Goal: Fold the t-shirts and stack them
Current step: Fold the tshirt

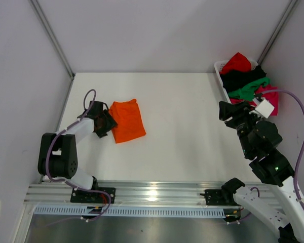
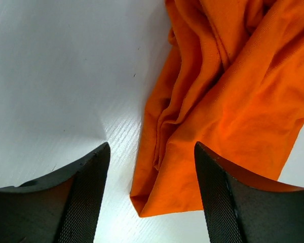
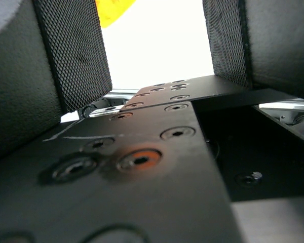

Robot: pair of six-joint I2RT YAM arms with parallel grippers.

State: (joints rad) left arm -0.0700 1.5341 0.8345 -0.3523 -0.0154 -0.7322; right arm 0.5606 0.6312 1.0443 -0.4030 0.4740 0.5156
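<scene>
1. Fingers (image 2: 86, 192) of your left gripper (image 2: 151, 148) stand apart with nothing clamped. The bare white table (image 2: 55, 76) lies under the left finger, and the hem of the orange t-shirt (image 2: 233, 101) lies under the right one.
2. From the top camera you see that gripper (image 1: 105, 123) low at the left edge of the orange t-shirt (image 1: 127, 120). The shirt lies folded into a rough rectangle on the left half of the table (image 1: 187, 121).
3. Your right gripper (image 1: 226, 110) is well apart from it, near the table's right edge just in front of the white basket (image 1: 219, 66). Its arm is folded back on itself.
4. In the right wrist view its mesh pads (image 3: 76, 50) are spread wide and grip nothing. They look over the arm's own black plate (image 3: 142, 152).
5. The basket sits in the far right corner and holds the other shirts heaped together: red t-shirt (image 1: 237, 62) farthest, then black t-shirt (image 1: 240, 78), green t-shirt (image 1: 249, 90) and magenta t-shirt (image 1: 271, 99).
</scene>
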